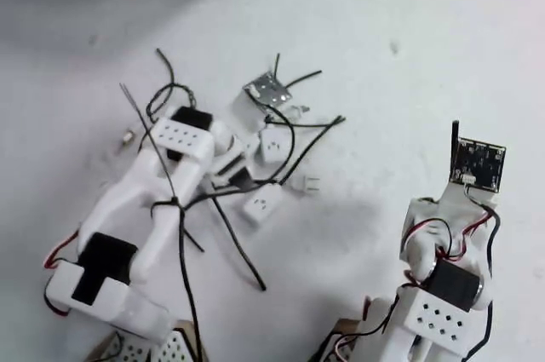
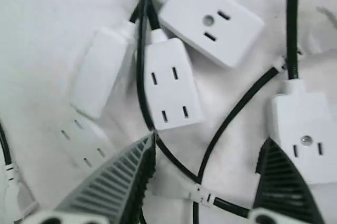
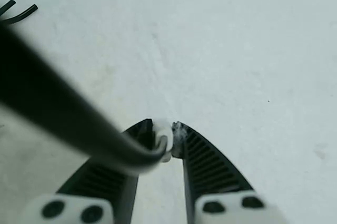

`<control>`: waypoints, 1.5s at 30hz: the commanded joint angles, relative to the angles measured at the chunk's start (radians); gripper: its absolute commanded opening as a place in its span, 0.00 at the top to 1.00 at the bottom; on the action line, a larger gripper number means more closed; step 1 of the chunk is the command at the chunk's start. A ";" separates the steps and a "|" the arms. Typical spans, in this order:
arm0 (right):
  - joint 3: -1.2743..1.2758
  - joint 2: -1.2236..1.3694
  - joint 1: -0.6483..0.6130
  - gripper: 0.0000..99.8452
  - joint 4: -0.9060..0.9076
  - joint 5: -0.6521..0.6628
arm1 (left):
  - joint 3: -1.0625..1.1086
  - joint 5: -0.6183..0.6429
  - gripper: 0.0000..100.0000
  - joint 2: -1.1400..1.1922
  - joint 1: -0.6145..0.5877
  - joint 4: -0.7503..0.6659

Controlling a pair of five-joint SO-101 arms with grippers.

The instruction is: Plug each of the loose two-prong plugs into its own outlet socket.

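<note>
My left gripper (image 2: 210, 145) is open, low over a tangle of white outlet sockets and black cords. Between its fingers (image 2: 124, 182) runs a black cord (image 2: 231, 113). Just past the tips lies a white outlet socket with two pairs of slots (image 2: 171, 87), and a two-slot socket (image 2: 210, 21) lies beyond it. Another socket (image 2: 303, 134) sits by the other finger. In the high view this gripper (image 1: 230, 164) is next to two sockets (image 1: 272, 145) (image 1: 262, 203), and a loose two-prong plug (image 1: 306, 183) lies to their right. My right gripper (image 3: 168, 129) is shut on a small white plug (image 3: 167, 138) with a black cord (image 3: 58, 113).
A small circuit board on the left arm stands behind the sockets. Loose black cords (image 1: 234, 243) spread over the white table (image 1: 383, 64) around the left arm. A small circuit board (image 1: 477, 163) on the right arm stands at the right. Open table lies between the arms.
</note>
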 commanded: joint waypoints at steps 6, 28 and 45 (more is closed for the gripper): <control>-0.005 0.002 0.002 0.98 0.004 0.011 | -0.041 -0.029 0.70 0.145 0.054 0.031; -0.009 0.002 0.004 0.98 0.002 0.011 | -0.008 0.196 0.70 -0.220 0.323 0.181; -0.009 0.002 0.051 0.98 0.002 0.081 | 0.164 0.127 0.70 -0.216 0.150 -0.014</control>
